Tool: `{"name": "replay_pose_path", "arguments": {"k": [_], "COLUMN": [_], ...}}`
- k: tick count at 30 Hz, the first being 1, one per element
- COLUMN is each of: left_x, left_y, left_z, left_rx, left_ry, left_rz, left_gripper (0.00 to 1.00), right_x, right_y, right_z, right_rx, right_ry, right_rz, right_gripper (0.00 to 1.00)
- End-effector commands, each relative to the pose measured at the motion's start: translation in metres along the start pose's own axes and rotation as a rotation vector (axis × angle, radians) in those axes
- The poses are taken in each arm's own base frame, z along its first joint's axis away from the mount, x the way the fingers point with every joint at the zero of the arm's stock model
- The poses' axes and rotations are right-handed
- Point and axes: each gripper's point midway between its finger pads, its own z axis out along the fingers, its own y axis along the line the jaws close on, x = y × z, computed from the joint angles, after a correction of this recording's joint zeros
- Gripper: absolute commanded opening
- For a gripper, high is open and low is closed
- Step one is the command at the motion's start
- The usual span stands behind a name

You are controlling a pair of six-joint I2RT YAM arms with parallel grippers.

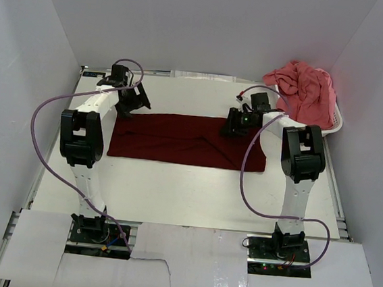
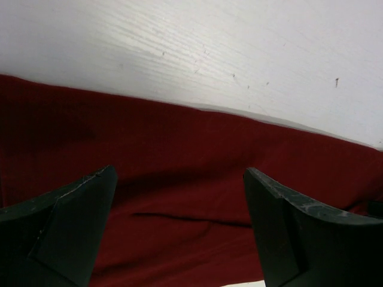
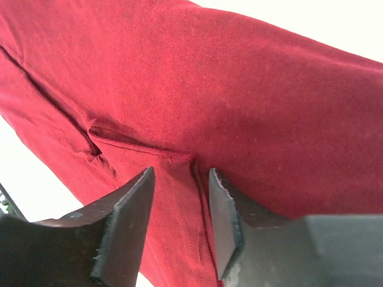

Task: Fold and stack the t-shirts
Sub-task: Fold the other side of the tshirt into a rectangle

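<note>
Dark maroon shirt (image 1: 188, 140), coral pink shirt (image 1: 304, 90), white basket (image 1: 337, 122), white table (image 1: 193, 194), black end effectors, purple cables (image 1: 39, 123)

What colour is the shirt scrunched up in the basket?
The scrunched shirt is coral pink. It shows best in the top external view.

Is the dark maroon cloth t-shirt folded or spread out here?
Folded. The dark maroon t-shirt lies flat on the white table as a long narrow rectangle, no sleeves sticking out in the top view.
</note>
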Motion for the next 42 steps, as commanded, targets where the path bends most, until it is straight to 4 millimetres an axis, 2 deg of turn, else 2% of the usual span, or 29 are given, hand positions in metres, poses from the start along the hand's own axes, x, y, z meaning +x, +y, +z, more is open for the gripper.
{"name": "replay_pose_path", "arguments": {"k": [1,4,5,7,10,11,16,22,25,26,27,29,30,32,34,35,36,38,39,40,41,42], "left_x": [-0.01,-0.009,-0.008,-0.01,-0.009,-0.01,-0.009,-0.007,-0.006,-0.005,-0.005,-0.005,-0.005,-0.004,-0.004,-0.002,-0.001,0.0,0.001,0.0,0.0,-0.002], "left_y": [-0.006,-0.002,-0.001,0.001,0.006,0.007,0.009,0.015,0.017,0.018,0.018,0.018,0.018,0.02,0.021,0.023,0.024,0.029,0.03,0.031,0.032,0.033], "left_z": [-0.012,-0.013,-0.013,-0.015,-0.018,-0.019,-0.021,-0.023,-0.023,-0.023,-0.023,-0.022,-0.022,-0.02,-0.02,-0.019,-0.018,-0.017,-0.017,-0.017,-0.018,-0.02], "left_rx": [0.03,0.021,0.019,0.015,-0.001,-0.003,-0.01,-0.038,-0.049,-0.053,-0.052,-0.053,-0.054,-0.058,-0.066,-0.071,-0.077,-0.093,-0.098,-0.1,-0.098,-0.098], "left_ry": [-0.033,-0.03,-0.028,-0.034,-0.037,-0.039,-0.042,-0.046,-0.044,-0.045,-0.044,-0.043,-0.044,-0.041,-0.038,-0.034,-0.03,-0.026,-0.024,-0.023,-0.023,-0.027], "left_rz": [-0.006,-0.011,-0.01,-0.01,-0.01,-0.008,-0.006,0.005,0.004,0.004,0.004,0.004,0.003,0.004,0.005,0.004,0.007,0.006,0.005,0.0,-0.004,-0.012], "left_gripper": [0.98,0.98,0.98,0.98,0.98,0.98,0.98,0.98,0.98,0.98,0.98,0.98,0.98,0.98,0.98,0.98,0.98,0.98,0.98,0.98,0.98,0.98], "right_x": [-0.008,-0.004,-0.002,0.003,0.006,0.004,0.011,0.03,0.047,0.055,0.063,0.076,0.087,0.1,0.114,0.116,0.122,0.117,0.115,0.113,0.109,0.105], "right_y": [0.012,0.012,0.012,0.014,0.019,0.022,0.041,0.076,0.087,0.096,0.097,0.11,0.109,0.114,0.116,0.117,0.118,0.13,0.133,0.136,0.137,0.14], "right_z": [0.006,0.01,0.011,0.013,0.012,0.01,0.0,-0.015,-0.017,-0.02,-0.017,-0.016,-0.013,-0.01,-0.006,-0.005,-0.006,-0.009,-0.01,-0.012,-0.013,-0.016], "right_rx": [-0.055,-0.056,-0.057,-0.061,-0.072,-0.076,-0.122,-0.191,-0.21,-0.221,-0.225,-0.244,-0.245,-0.256,-0.27,-0.281,-0.298,-0.368,-0.382,-0.396,-0.4,-0.406], "right_ry": [-0.006,0.013,0.018,0.03,0.032,0.025,0.028,0.03,0.053,0.053,0.064,0.081,0.096,0.121,0.161,0.165,0.175,0.16,0.159,0.157,0.151,0.14], "right_rz": [-0.031,-0.032,-0.033,-0.029,-0.04,-0.048,-0.061,-0.075,-0.066,-0.075,-0.078,-0.084,-0.076,-0.06,-0.031,-0.024,-0.011,-0.01,-0.009,-0.012,-0.01,-0.015], "right_gripper": [0.47,0.47,0.43,0.33,0.1,0.08,0.08,0.08,0.08,0.08,0.08,0.08,0.08,0.11,0.21,0.29,0.46,0.53,0.61,0.64,0.71,0.73]}}
